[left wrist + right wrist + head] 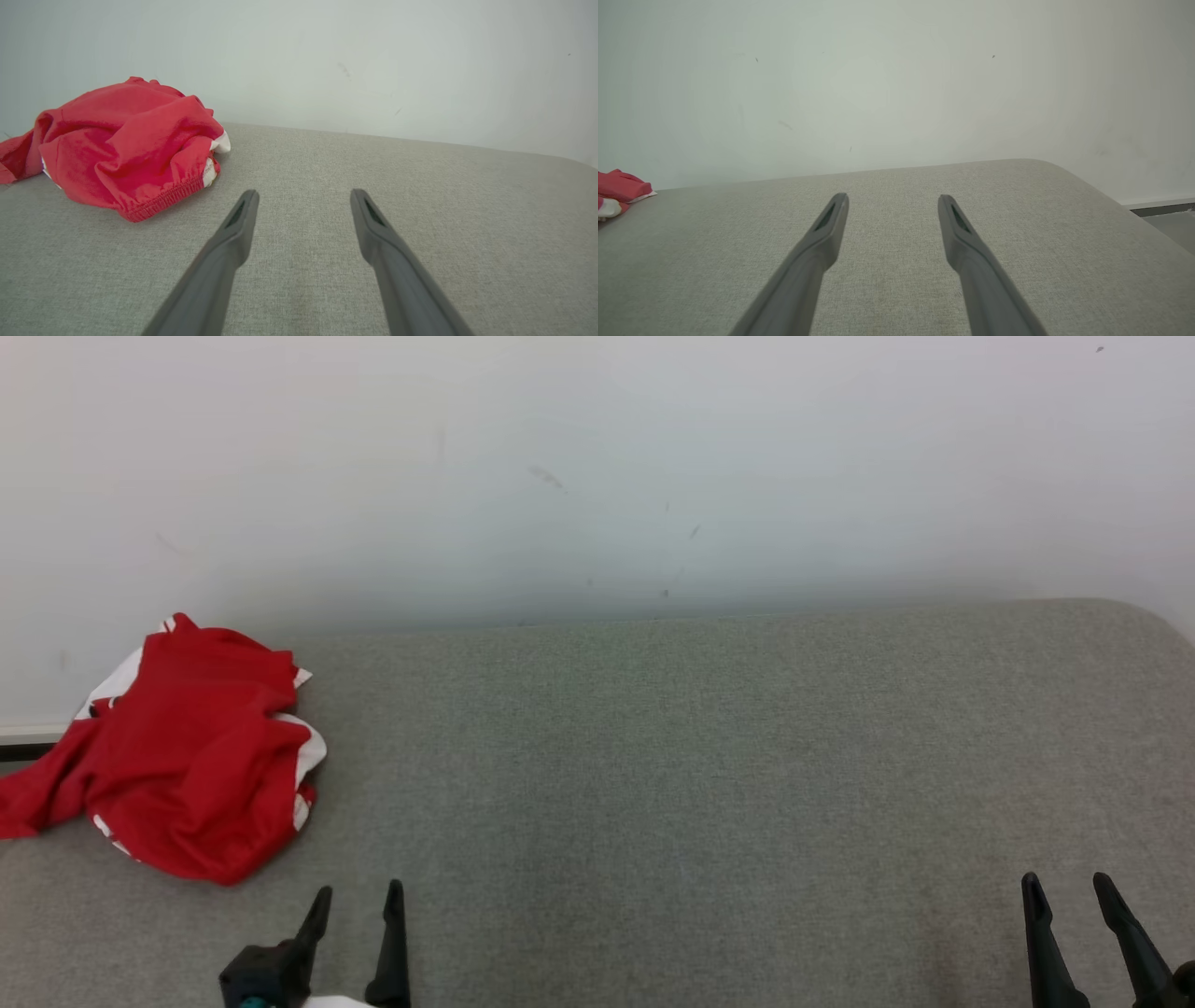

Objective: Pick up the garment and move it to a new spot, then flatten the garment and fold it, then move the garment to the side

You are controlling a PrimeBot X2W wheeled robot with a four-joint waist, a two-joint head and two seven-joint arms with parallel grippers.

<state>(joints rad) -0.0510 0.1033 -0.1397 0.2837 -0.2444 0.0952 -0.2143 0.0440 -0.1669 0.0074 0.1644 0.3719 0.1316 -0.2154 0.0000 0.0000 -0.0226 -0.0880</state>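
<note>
A crumpled red garment [187,756] with white trim lies in a heap at the far left of the grey fabric surface [700,756], one part trailing over the left edge. It also appears in the left wrist view as the red garment [126,144], up and left of the fingers, and at the left edge of the right wrist view as the garment [619,189]. My left gripper [358,894] stands open just right of and nearer than the heap, not touching it. My right gripper [1066,881] is open at the lower right, far from the cloth, nothing between its fingers.
A pale wall [597,476] rises right behind the grey surface. The surface's rounded right corner [1064,170] drops to a floor [1171,224] with a skirting strip. A wide stretch of bare grey fabric lies between the two grippers.
</note>
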